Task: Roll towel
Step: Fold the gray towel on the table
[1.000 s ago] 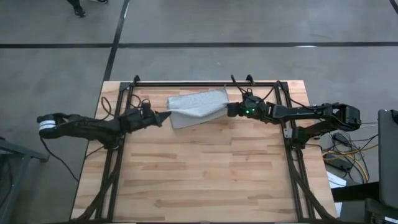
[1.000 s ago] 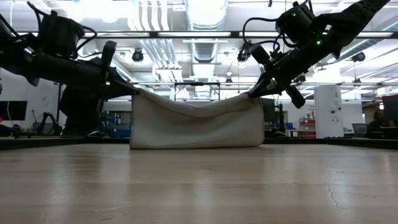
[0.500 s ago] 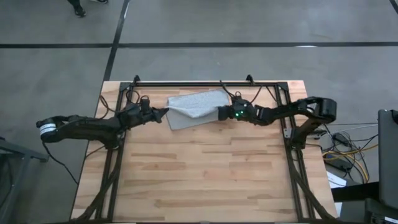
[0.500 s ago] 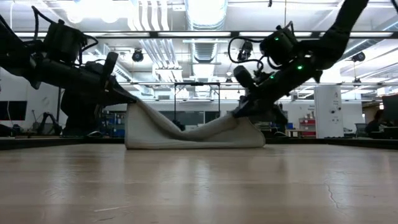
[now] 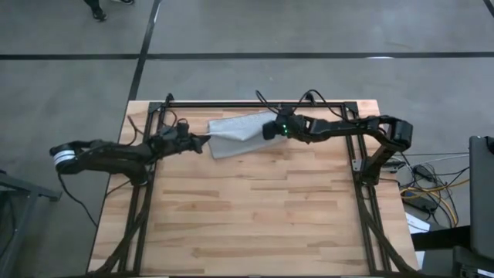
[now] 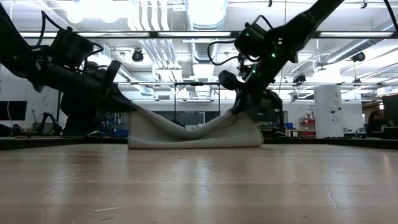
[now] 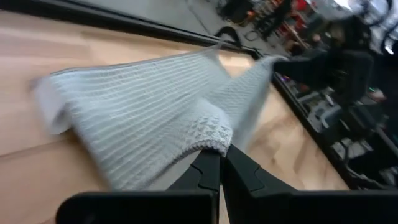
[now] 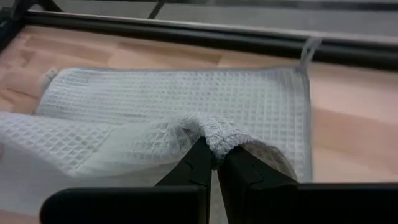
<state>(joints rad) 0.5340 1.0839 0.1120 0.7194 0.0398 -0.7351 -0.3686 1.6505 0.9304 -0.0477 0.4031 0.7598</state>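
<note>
So the towel [image 5: 235, 131] is sitting at the far end of the table [image 5: 255, 208], roughly centred between the two sides, close to the black rail [image 5: 255, 103] that runs along that back edge. It's the light grey-blue waffle-weave one, and right now it's half on the wood and half in the air. The back part lies flat on the boards, while the near edge is lifted at both ends and sags in the middle, which you can see nicely from the low view, where it droops like a little hammock [image 6: 193, 129].

My left gripper [image 5: 202, 142] has its fingers pinched tight on the towel's left corner, holding that bit well above the table. From the left wrist view the fabric bunches into a small fold right at the fingertips [image 7: 219, 163].

My right gripper [image 5: 267, 131] is clamped on the opposite end of the same edge, over the towel itself rather than off to its side, so that end is folded back across the flat part. Right wrist view shows the pinched hem scrunched up between the fingers [image 8: 214, 163], with the rest of the cloth spread flat behind it and a little hang loop [image 8: 307, 50] sticking out at the far corner by the rail.
</note>
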